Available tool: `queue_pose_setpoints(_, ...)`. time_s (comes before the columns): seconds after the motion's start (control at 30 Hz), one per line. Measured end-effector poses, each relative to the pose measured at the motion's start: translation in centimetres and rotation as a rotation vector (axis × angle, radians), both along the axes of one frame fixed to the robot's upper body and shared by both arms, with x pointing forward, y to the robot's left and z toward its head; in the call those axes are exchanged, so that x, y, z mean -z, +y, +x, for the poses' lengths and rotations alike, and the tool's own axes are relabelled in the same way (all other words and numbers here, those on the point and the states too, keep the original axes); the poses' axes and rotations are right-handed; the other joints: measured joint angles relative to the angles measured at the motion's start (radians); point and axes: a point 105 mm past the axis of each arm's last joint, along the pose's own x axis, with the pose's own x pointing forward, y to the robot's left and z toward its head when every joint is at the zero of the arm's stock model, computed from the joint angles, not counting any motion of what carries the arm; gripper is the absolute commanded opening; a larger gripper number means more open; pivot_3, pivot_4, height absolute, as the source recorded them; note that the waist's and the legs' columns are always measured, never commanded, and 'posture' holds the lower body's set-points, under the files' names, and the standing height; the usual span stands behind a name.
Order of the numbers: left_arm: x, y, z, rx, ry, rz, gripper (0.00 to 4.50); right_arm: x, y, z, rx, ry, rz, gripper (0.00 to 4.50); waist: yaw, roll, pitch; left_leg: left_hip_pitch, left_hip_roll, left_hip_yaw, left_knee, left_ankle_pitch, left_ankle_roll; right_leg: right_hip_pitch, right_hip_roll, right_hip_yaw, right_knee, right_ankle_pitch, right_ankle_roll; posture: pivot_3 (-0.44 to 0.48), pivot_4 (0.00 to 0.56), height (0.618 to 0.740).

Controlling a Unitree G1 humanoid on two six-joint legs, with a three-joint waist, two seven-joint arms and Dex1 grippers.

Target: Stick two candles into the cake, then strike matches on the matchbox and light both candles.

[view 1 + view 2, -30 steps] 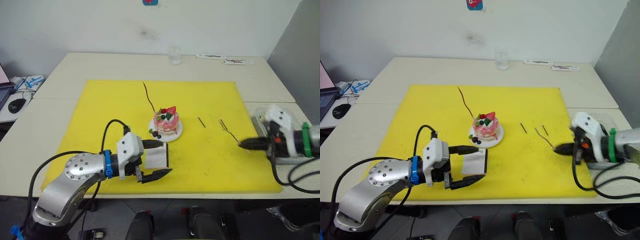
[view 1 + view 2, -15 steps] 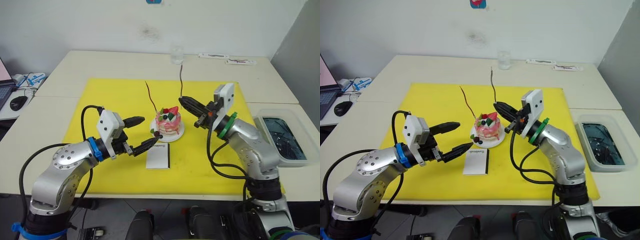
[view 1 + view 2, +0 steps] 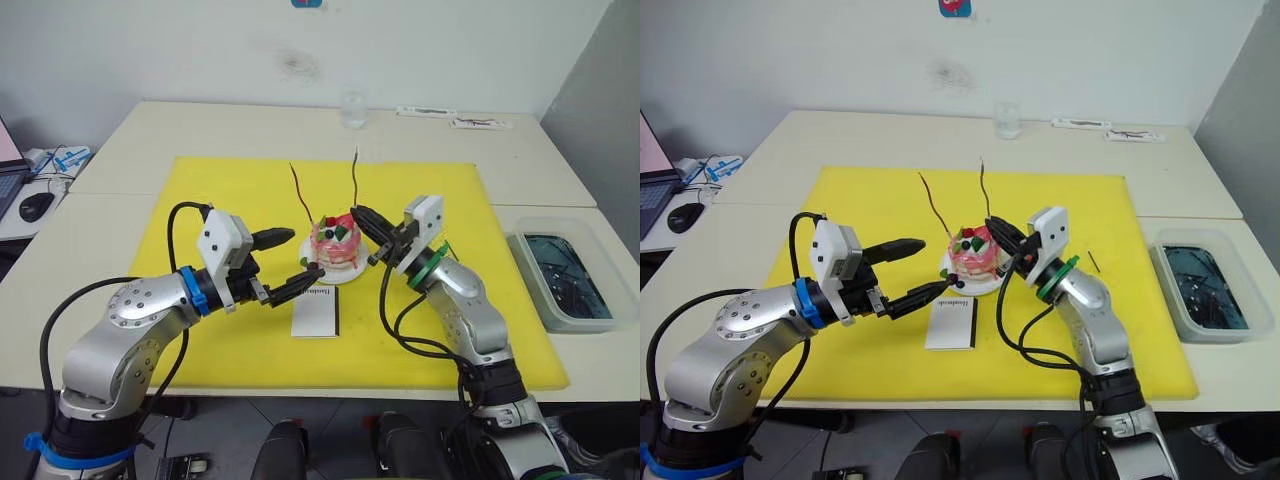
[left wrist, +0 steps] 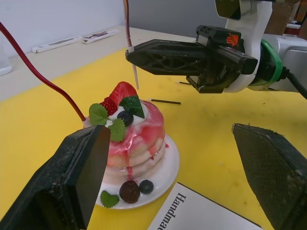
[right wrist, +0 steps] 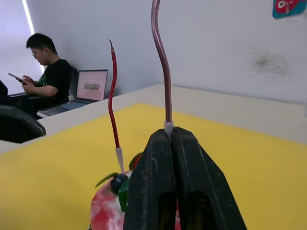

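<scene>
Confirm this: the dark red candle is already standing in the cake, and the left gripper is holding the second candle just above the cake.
Wrong arm. The right gripper, fingers shut, holds the second candle just above the cake; the left wrist view and right wrist view show this. The left gripper is open beside the cake, holding nothing. The dark red candle does stand in the cake.

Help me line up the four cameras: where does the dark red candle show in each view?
Left eye view: dark red candle rises from the cake's far-left side, mid-picture.
Right eye view: same, candle above cake.
Left wrist view: candle slants up from cake beside the strawberry.
Right wrist view: candle stands upright on cake.
Shared landmark: the cake.
</scene>
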Motion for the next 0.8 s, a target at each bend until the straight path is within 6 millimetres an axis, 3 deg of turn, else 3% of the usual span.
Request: queue_pose_setpoints(0.8,-0.1,-0.6,-0.1,0.040,0.004,0.006,4.50,1.7,0.2,-0.2,0.020,0.023,-0.009,0.05,-0.001,0.000,0.000,0.000,0.000,0.000,0.000,0.000,0.000,0.000,0.000,0.000,0.000,-0.002,-0.002,0.000,0.150,0.740)
